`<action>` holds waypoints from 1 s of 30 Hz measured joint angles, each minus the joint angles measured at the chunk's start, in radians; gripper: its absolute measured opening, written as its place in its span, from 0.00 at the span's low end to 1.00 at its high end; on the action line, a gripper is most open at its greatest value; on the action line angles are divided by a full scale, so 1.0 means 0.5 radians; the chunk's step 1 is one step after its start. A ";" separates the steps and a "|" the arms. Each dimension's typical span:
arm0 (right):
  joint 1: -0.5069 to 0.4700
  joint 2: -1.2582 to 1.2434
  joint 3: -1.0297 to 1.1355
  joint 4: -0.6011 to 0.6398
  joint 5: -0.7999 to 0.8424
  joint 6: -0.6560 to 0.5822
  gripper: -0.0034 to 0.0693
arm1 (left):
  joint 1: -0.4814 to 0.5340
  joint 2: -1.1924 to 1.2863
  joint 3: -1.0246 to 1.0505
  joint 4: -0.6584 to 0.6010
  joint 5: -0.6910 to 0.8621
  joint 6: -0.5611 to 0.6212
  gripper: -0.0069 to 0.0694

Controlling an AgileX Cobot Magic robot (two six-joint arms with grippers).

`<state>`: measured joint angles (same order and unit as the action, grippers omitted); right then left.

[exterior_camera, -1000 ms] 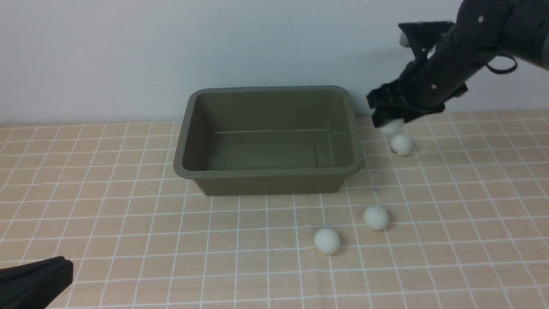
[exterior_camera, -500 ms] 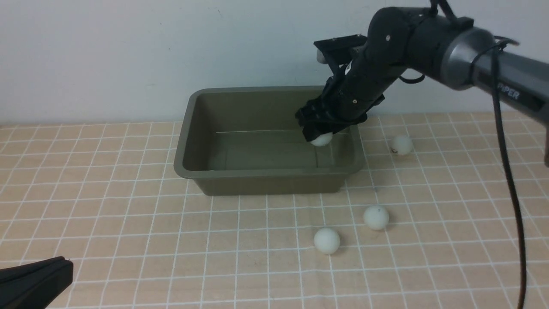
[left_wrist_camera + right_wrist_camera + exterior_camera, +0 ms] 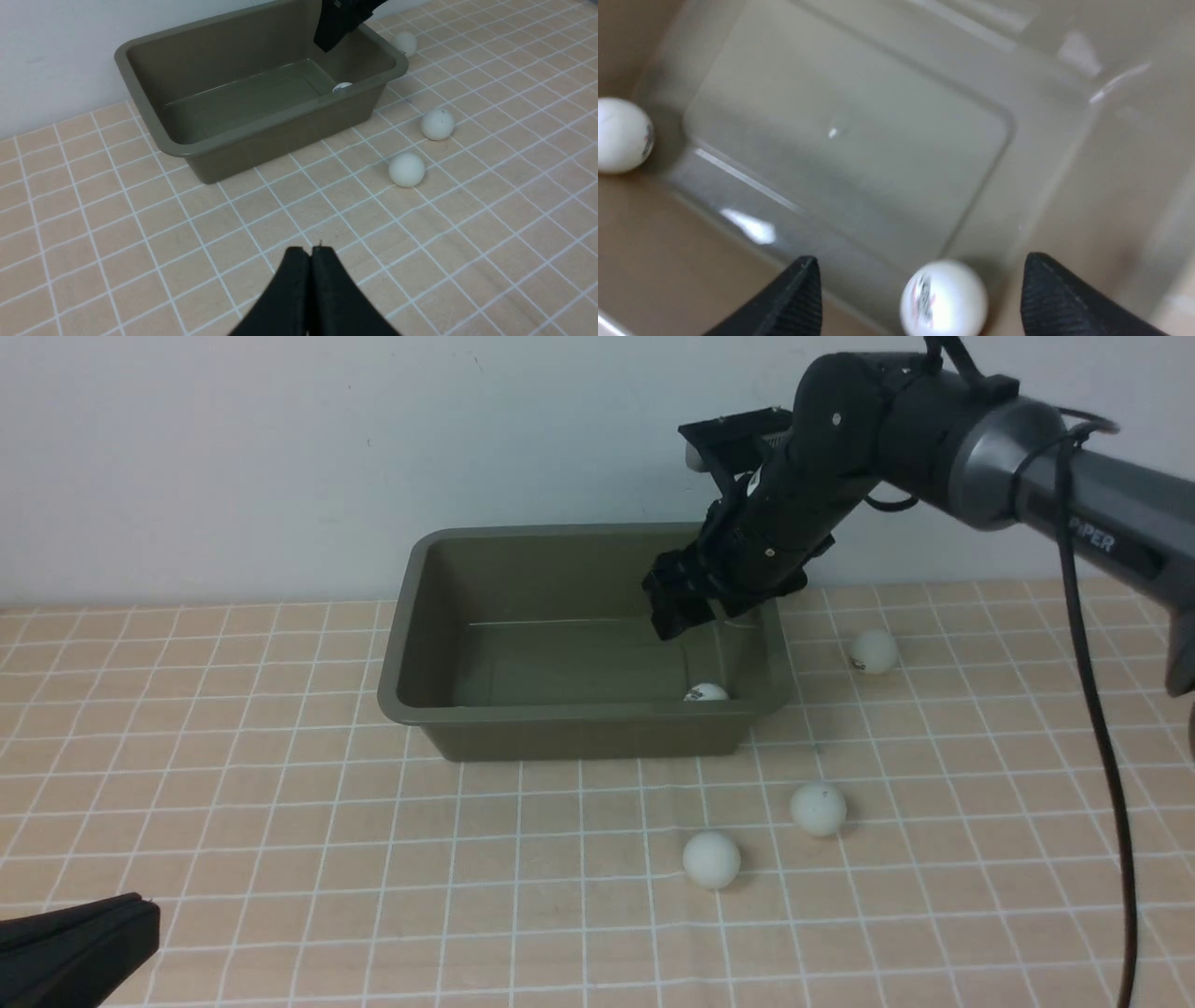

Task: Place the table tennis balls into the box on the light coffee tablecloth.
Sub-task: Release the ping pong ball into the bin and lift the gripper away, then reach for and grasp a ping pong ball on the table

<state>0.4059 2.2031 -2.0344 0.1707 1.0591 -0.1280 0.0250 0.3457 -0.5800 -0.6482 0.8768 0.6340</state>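
1 olive-green box [image 3: 583, 714] sits on 1 grid-printed tablecloth [image 3: 280, 803]. There are 5 white balls. 2 lie inside the box: a corner ball [image 3: 621, 135] and a blurred ball [image 3: 943, 298]. 3 lie outside: a side ball [image 3: 874, 651] right of the box, plus a middle ball [image 3: 818, 808] and a front ball [image 3: 711, 859] before its right end.

A plain pale wall [image 3: 233, 457], faintly marked, fills the background.

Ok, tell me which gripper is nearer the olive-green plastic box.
Right. The right gripper hangs above the right end of the olive-green plastic box, jaws open. The left gripper is far off, at the near-left corner of the peach-tan gridded tablecloth, jaws shut.
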 joint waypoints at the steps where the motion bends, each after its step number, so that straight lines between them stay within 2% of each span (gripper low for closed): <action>1: 0.000 -0.011 -0.056 -0.053 0.041 0.005 0.76 | 0.000 0.000 0.000 0.000 0.000 0.000 0.00; 7: -0.015 -0.089 -0.277 -0.358 0.326 0.109 0.76 | 0.000 0.000 0.002 0.000 -0.013 0.000 0.00; 11: -0.094 -0.103 -0.280 -0.554 0.378 0.231 0.76 | 0.000 0.000 0.002 -0.002 -0.051 0.000 0.00; 18: -0.293 -0.112 -0.154 -0.542 0.383 0.307 0.76 | 0.000 0.000 0.002 -0.002 -0.051 0.000 0.00; 24: -0.357 -0.112 0.048 -0.517 0.381 0.307 0.76 | 0.000 0.000 0.002 -0.002 -0.051 0.022 0.00; 30: -0.355 -0.112 0.269 -0.435 0.095 0.342 0.76 | 0.000 0.000 0.002 -0.002 -0.051 0.031 0.00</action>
<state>0.2283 2.1469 -1.9001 -0.0467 1.1064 0.0428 0.0250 0.3457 -0.5792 -0.6492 0.8511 0.6496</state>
